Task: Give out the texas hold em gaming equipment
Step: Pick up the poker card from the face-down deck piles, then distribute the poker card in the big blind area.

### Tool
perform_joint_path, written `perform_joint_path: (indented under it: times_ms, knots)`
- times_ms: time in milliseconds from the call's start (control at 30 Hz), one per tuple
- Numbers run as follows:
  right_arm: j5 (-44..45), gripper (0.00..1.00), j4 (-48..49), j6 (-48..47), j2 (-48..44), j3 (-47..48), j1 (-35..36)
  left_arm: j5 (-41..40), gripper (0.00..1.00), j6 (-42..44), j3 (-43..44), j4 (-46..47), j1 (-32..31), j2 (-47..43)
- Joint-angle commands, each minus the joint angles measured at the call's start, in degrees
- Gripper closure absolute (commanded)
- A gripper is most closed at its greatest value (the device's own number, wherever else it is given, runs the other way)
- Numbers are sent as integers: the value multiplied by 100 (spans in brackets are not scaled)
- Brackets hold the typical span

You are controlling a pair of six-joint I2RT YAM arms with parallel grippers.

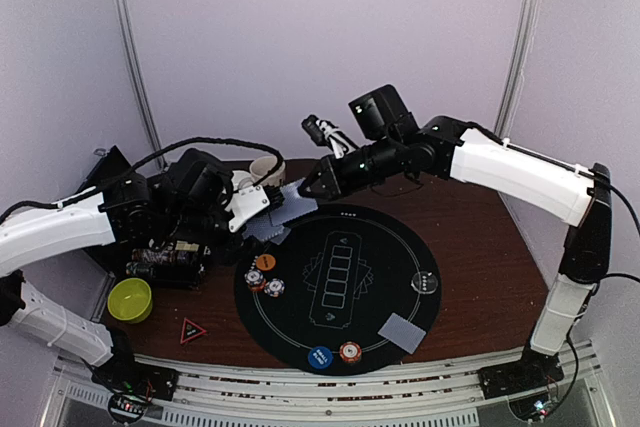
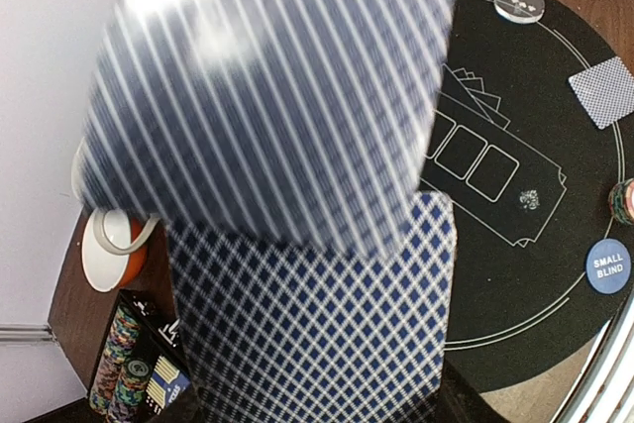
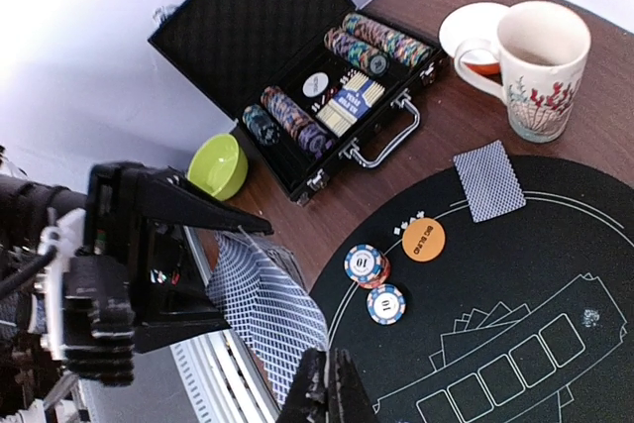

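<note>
At the mat's far-left rim: the deck is held up above the table, not lying on it.
left gripper: clamped on the left end of the deck, a finger on either side of it.
top card: tilted up off the deck (blurred in the left wrist view). Its long axis runs roughly left to right, and its free end points at the right arm.
right gripper: fingers pressed together at the right end of the top card. Judged to be pinching that card alone, though the contact sits at the frame edge in the right wrist view.
key relation: the card lies left of the right gripper and the open mat lies right and near, so a draw along the long axis would slide it off the deck. The right arm is the nearer one to the unfilled seats.
mat: flat and dark. The far-left card lies face down, with the orange disc and the chip stacks just near of it. The blue disc, one chip stack and the near-right card lie along the near rim. The clear disc is at the right rim.
room: the right half of the mat is mostly bare. The case, green bowl and mug crowd the left side, well apart from that path.
</note>
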Motion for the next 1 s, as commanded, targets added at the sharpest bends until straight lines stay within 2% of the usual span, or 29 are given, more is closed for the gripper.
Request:
perform_joint_path:
  times_ms: [0, 67, 200, 300, 400, 567, 800, 967]
  knots:
    - [-233, 100, 735, 717, -748, -237, -501, -124, 42, -387, -37, 204, 90, -73]
    - [-34, 100, 1548, 1550, -1036, -882, -714, -167, 42, -596, -22, 116, 141, -56]
    - [1108, 100, 3122, 3276, -1307, -2249, -780, -448, 42, -1011, 29, -61, 191, 0]
    - [1789, 100, 4598, 4329, -1094, -3209, -633, -599, 42, -1274, 59, -111, 224, -4]
    - [2500, 100, 5580, 5048, -633, -3540, -364, -674, 42, -1435, 74, -136, 233, -1]
    - [3226, 100, 6007, 5413, 531, -3037, 79, -733, 42, -1516, 167, -235, 259, 22]
    - [2834, 100, 5883, 6070, 2201, -1936, 132, -717, 42, -1492, 286, -333, 339, -77]
    - [2654, 100, 5675, 5949, 2889, -1172, 111, -704, 42, -1416, 288, -369, 379, -102]
